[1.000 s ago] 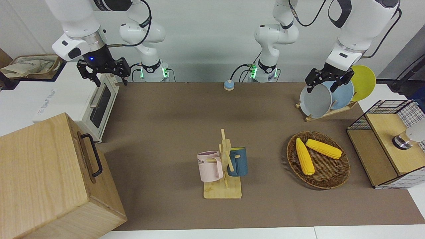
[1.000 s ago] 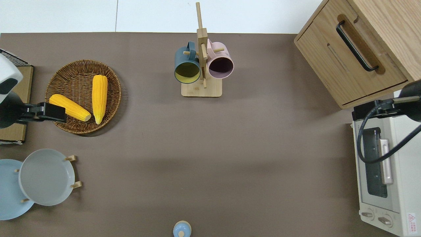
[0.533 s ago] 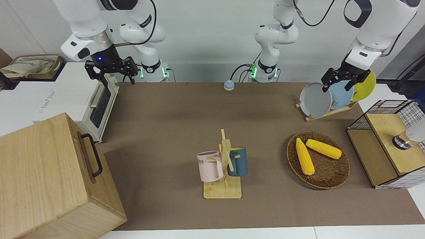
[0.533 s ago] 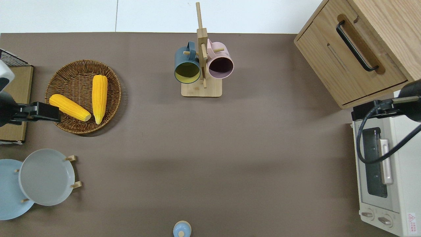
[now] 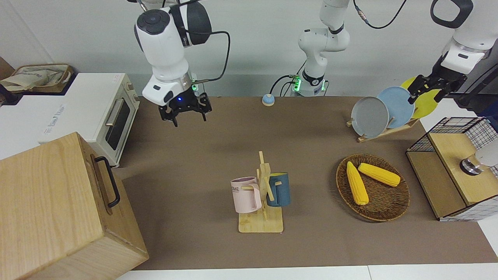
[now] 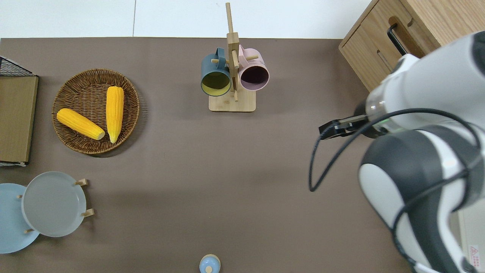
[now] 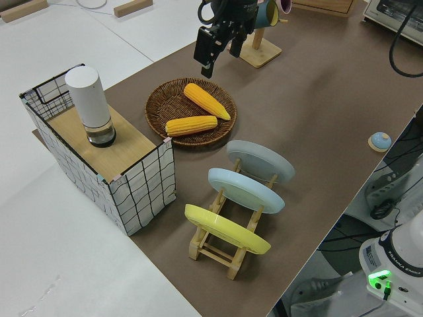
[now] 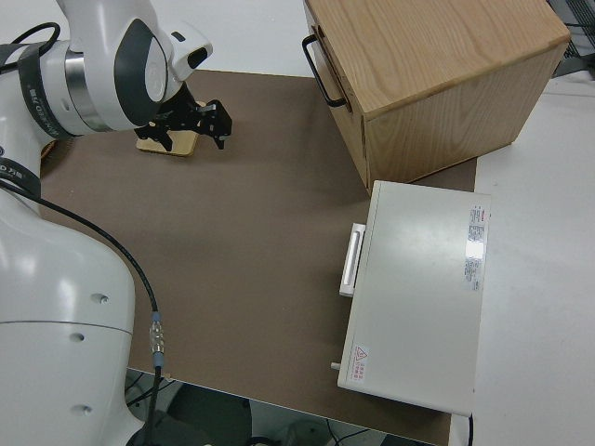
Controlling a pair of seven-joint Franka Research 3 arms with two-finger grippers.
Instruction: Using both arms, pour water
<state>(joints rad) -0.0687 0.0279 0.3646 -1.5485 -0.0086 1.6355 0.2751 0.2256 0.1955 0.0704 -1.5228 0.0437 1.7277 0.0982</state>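
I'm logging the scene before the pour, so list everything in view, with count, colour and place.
Mug rack: 1, pale wood, mid-table, at the edge farthest from the robots.
Mugs: 2, pink and dark blue, hung on the rack.
Wicker basket: 1, brown, toward the left arm's end.
Corn cobs: 2, yellow, in the basket.
Plates: 3, grey, light blue, yellow, upright in a wooden stand nearer the robots than the basket.
Wire crate: 1, at the left arm's end, a white cylinder on its wooden top.
Knob: 1, blue, by the arm bases.
Toaster oven: 1, white, at the right arm's end.
Wooden cabinet: 1, beside the oven.
Left gripper: open, empty.
Right gripper: open, empty.
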